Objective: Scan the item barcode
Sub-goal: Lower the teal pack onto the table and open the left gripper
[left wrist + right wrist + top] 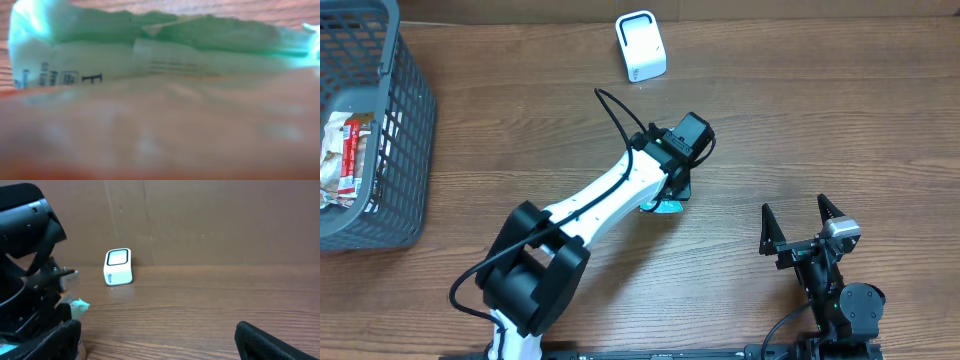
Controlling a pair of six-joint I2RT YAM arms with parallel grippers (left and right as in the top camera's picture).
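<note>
A robot test bench set up like a shop checkout. A wooden table carries a small white barcode scanner and a grey plastic basket of packets. A white robot arm reaches across the table, and plain brown board backs it.

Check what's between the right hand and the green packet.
Nothing. The overhead view shows only bare wooden table between the open right hand and the green packet.
</note>
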